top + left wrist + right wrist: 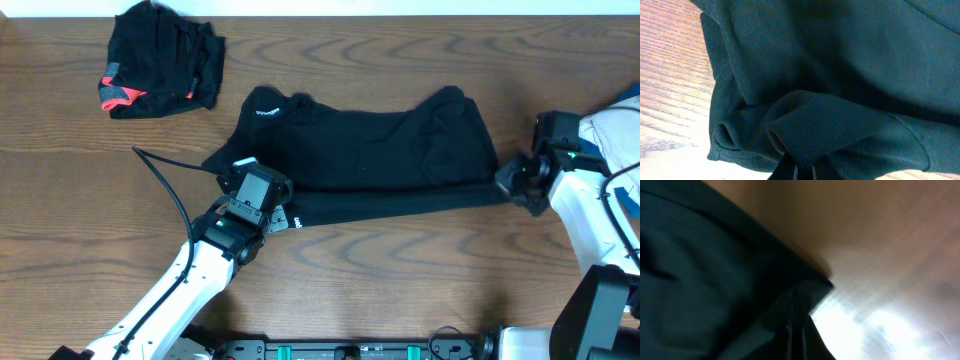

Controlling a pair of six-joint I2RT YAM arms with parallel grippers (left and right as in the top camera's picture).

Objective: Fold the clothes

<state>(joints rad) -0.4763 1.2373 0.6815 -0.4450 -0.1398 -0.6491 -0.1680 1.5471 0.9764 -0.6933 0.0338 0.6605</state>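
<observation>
A long black garment (380,150) lies spread across the middle of the table, with a small white logo (265,112) near its far left end. My left gripper (282,205) is shut on the garment's near left corner. In the left wrist view the mesh fabric (830,75) bunches into the shut fingertips (805,169). My right gripper (504,183) is shut on the near right corner. The right wrist view shows the dark cloth (705,280) pinched at the gripper (797,332). Between the two grips the near hem runs stretched in a line.
A crumpled pile of black clothes with coral-red trim (160,62) sits at the far left of the wooden table (400,280). White cloth (618,125) lies at the right edge behind the right arm. A black cable (170,185) trails beside the left arm.
</observation>
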